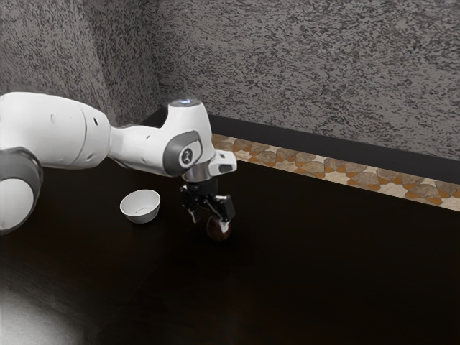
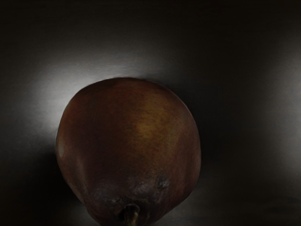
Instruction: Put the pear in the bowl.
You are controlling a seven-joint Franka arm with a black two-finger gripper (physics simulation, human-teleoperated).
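Note:
The gripper (image 1: 209,222) points down over the dark table, its two fingers spread apart and open. The reddish-brown pear (image 1: 218,232) is at the fingertips, with one finger overlapping its upper part and the other standing off to the side nearer the bowl. In the wrist view the pear (image 2: 129,146) looks large and close under the hand, its stem near the lower edge. A white bowl (image 1: 140,207) stands upright on the table, to the exterior view's left of the gripper; its inside shows no fruit.
The dark table (image 1: 323,266) extends around the pear and bowl. Behind it run a stone-patterned strip (image 1: 334,172) and a grey textured wall (image 1: 309,72). The arm reaches over the table behind the bowl.

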